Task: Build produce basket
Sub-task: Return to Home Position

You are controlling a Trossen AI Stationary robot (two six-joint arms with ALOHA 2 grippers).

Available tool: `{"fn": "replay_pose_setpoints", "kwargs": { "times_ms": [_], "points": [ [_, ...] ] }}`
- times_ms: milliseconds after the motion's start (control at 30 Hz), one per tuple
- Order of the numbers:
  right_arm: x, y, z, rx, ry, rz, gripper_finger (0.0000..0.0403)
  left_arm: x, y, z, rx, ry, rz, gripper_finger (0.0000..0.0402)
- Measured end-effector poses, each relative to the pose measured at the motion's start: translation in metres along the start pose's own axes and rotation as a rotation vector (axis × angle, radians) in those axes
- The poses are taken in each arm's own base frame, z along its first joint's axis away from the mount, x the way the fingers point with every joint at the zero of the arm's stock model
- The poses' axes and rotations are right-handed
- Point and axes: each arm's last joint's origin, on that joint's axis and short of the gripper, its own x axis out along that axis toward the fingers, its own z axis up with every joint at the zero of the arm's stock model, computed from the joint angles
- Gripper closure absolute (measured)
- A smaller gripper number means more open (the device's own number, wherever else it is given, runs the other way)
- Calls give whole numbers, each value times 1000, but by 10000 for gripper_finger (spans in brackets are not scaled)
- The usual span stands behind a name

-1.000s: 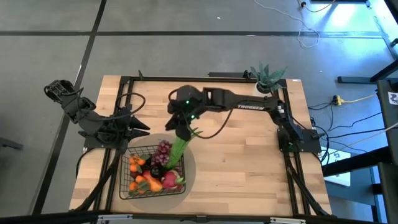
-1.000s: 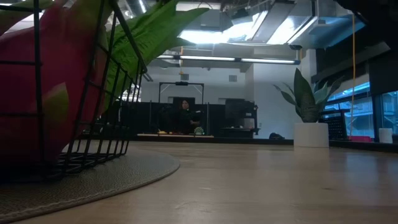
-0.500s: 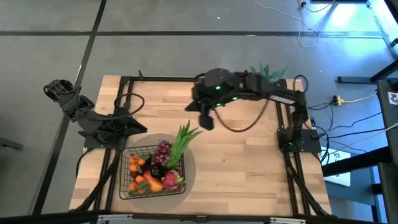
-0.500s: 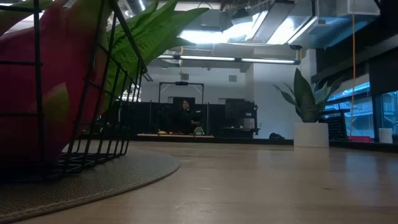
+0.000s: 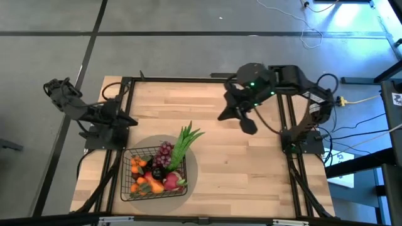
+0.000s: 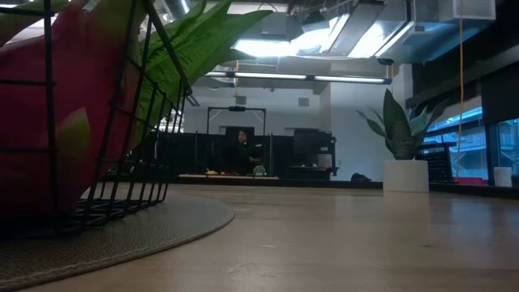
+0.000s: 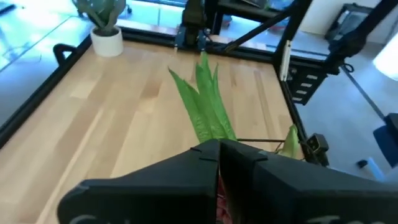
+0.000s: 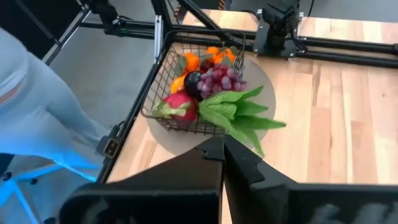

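One basket (image 5: 125, 171), black wire mesh, stands on the near-left part of the wooden table (image 5: 251, 176), seated on a round grey mat (image 5: 192, 164). Contents noted: a pink dragon fruit (image 5: 171, 182) at the near right corner, a red-purple grape bunch (image 5: 165, 150) toward the far side, small oranges (image 5: 137, 164) on the left, and other orange and red pieces, too closely packed to separate, along the near side. Long green leafy stalks (image 5: 183, 145) lie with their base in the basket and their tips projecting over its far right corner, above the mat. The left gripper (image 7: 219, 147) sits at the table's left edge, just beyond the basket's far left corner; its fingers are pressed together, with nothing between them. The right gripper (image 8: 222, 144) hangs over the far right part of the table, well apart from the basket, its fingers likewise closed and empty. A spiky green plant in a white pot (image 7: 106, 38) stands at the far right corner of the table. A person (image 6: 241, 151) is at a desk in the room beyond.
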Motion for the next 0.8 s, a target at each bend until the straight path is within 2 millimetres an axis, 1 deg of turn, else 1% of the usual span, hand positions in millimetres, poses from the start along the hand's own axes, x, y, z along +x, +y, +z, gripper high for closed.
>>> {"fn": "replay_pose_setpoints", "kwargs": {
  "times_ms": [100,167,267,400,500,667,800],
  "points": [
    [-12,8,-2,-5,-11,9,403,-1,0,0,22,-19,-36,401],
    [-20,15,-2,-14,-30,18,403,4,-2,-5,45,-38,-66,401],
    [-29,27,-3,-21,-50,32,403,17,-5,-23,76,-54,-125,401],
    [-40,39,-4,-24,-75,-8,403,29,-6,-42,87,-176,-183,401],
    [-49,47,-6,-11,-91,-43,403,34,-4,-57,108,-246,-230,401],
    [-60,55,-8,11,-112,-74,403,43,4,-81,137,-267,-200,401],
    [-62,58,-10,34,-105,-93,403,46,11,-99,134,-269,-182,401]
  ]
}}
